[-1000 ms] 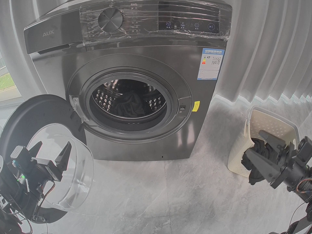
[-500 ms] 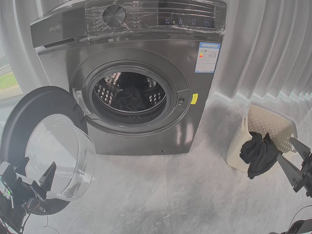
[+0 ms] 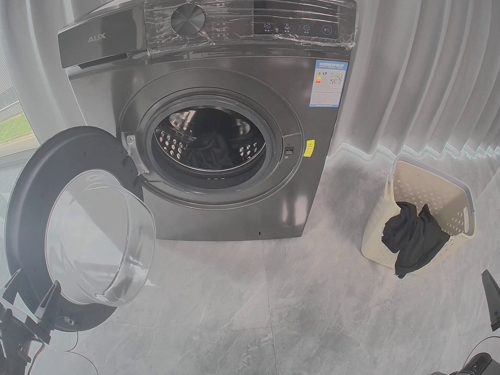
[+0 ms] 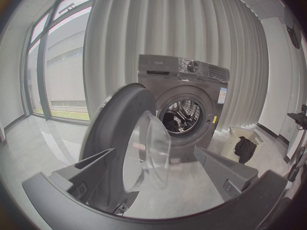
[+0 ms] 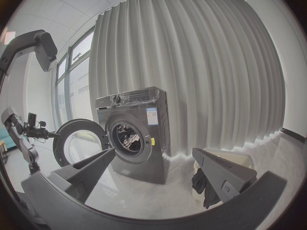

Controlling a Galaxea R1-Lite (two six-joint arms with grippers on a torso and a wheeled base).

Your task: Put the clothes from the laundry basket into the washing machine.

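You see the left tool (image 4: 154, 150) and the right tool (image 5: 153, 150) both spread wide and empty, while black clothes (image 3: 414, 235) hang over the rim of the laundry basket (image 3: 458, 194) on the floor beside the open washing machine (image 3: 234, 74).

A: Delta since a second ago?
B: Head camera shifts, so ignore the framing. The right gripper (image 5: 153, 153) comes off the black garment (image 3: 414, 235) and backs well away from the laundry basket (image 3: 432, 186).
A: Left?
B: The left gripper (image 3: 32, 288) backs away from the door (image 3: 31, 183).
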